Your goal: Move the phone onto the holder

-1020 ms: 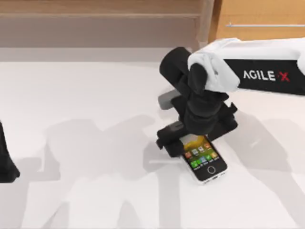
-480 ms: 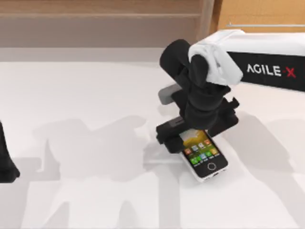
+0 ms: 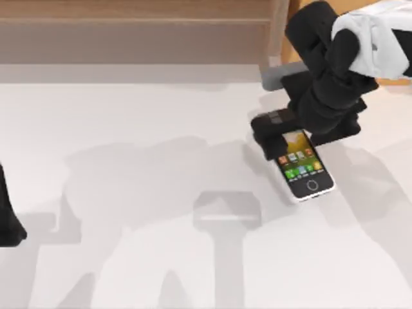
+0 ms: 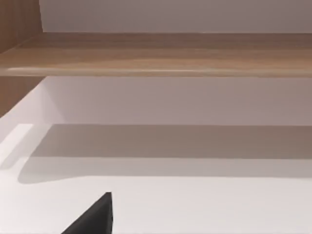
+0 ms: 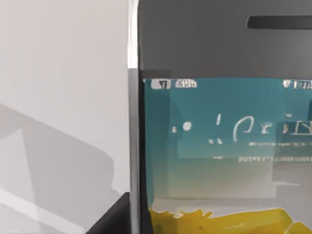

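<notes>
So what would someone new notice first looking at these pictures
First, the phone, its bright screen of coloured icons, toward the table's right and far side with the right tool over its top end. The right wrist view has the phone's screen up close. The left arm sits parked at the left edge.

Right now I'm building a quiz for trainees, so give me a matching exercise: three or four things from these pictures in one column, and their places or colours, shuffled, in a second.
Things:
1. phone
2. right tool
3. left arm
4. table

Places or colours:
A. parked at the table's left edge
B. white and bare
C. at the upper right, over the phone's top end
D. bright screen with coloured icons, round button at its near end

Pairs: 1-D, 2-C, 3-A, 4-B
</notes>
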Tool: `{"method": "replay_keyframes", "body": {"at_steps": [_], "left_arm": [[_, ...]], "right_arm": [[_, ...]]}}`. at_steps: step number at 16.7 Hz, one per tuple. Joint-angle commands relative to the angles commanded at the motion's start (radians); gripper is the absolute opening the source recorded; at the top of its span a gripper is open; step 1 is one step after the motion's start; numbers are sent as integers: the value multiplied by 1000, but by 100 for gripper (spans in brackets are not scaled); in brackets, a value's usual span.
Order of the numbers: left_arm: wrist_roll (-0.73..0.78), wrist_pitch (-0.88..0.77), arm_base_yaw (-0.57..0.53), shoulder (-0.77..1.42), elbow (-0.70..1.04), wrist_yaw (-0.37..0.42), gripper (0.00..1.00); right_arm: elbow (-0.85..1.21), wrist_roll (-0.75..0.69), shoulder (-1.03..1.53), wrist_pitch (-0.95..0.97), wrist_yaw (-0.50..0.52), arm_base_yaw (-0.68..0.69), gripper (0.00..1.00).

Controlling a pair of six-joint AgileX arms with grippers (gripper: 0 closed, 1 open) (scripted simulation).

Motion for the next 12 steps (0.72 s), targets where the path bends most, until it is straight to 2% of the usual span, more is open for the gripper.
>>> {"method": "replay_keyframes", "body": {"at_steps": [4, 12], "left_arm": [[0, 0, 0, 0, 0, 0, 100], [0, 0, 0, 0, 0, 0, 100]], "right_arm": [[-108, -81, -207, 138, -94, -242, 0], [-336, -197, -494, 398, -262, -616, 0]]}}
